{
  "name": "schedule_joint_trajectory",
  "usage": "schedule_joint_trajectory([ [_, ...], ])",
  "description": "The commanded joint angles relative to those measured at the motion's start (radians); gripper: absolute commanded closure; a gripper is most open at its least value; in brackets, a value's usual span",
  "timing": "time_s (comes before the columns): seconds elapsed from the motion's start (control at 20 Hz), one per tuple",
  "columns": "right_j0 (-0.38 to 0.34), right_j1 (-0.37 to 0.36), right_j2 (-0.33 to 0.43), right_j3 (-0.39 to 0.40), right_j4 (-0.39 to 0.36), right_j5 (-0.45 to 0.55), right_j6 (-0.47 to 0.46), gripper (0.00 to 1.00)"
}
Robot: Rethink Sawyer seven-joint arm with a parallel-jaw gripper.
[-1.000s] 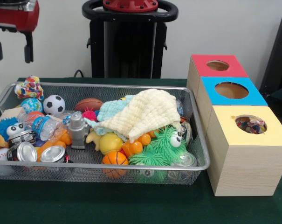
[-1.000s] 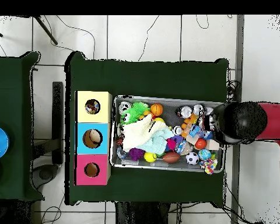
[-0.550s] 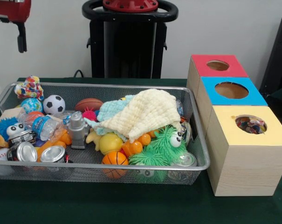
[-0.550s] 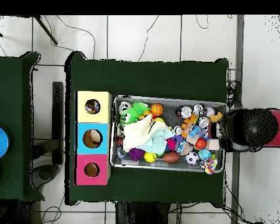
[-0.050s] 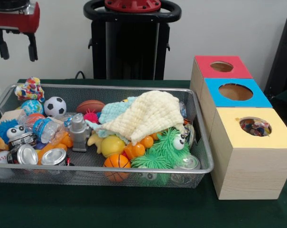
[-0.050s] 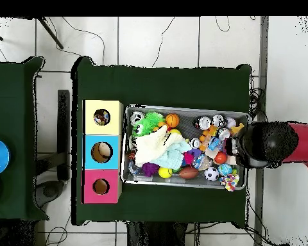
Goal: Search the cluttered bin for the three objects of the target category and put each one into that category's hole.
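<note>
A wire mesh bin (image 5: 200,142) holds a jumble of toys, with a yellow knitted cloth (image 5: 150,114) draped over the middle. On top lie a soccer ball (image 5: 54,106), a brown football (image 5: 90,105), a small basketball (image 5: 116,164) and two silver cans (image 5: 54,156). My gripper (image 5: 17,53) hangs open and empty, high above the bin's far left corner in the front view. In the overhead view the black arm head (image 6: 265,144) covers the bin's right end (image 6: 245,154) and hides the gripper. Three boxes with round holes stand beside the bin: red (image 5: 207,69), blue (image 5: 257,99), yellow (image 5: 276,137).
Small items show inside the yellow box's hole (image 5: 255,127). A green fuzzy toy with eyes (image 5: 169,145), a grey robot figure (image 5: 78,130) and a crushed water bottle (image 5: 41,128) also lie in the bin. Green cloth (image 5: 110,209) covers the table.
The gripper drew off to the left and upward half a second ago, then came back right and a little lower. It stays open and empty. The bin's contents have not moved.
</note>
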Motion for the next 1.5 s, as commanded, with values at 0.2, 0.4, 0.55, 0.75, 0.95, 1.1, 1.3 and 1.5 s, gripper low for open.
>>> schedule_joint_trajectory([
  [0.2, -0.001, 0.112, 0.006, 0.089, -0.048, -0.016, -0.264, 0.00],
  [0.4, -0.008, 0.110, 0.018, 0.099, -0.077, -0.067, -0.280, 0.00],
  [0.55, -0.029, 0.084, 0.045, 0.125, -0.103, -0.126, -0.322, 0.00],
  [0.75, -0.031, 0.046, 0.058, 0.134, -0.154, -0.176, -0.351, 0.00],
  [0.95, -0.013, 0.033, 0.037, 0.137, -0.196, -0.192, -0.326, 0.00],
  [1.1, 0.007, 0.037, 0.021, 0.132, -0.222, -0.203, -0.299, 0.00],
  [1.3, 0.034, 0.097, -0.005, 0.100, -0.238, -0.195, -0.250, 0.00],
  [1.5, 0.044, 0.140, -0.013, 0.076, -0.232, -0.178, -0.229, 0.00],
])
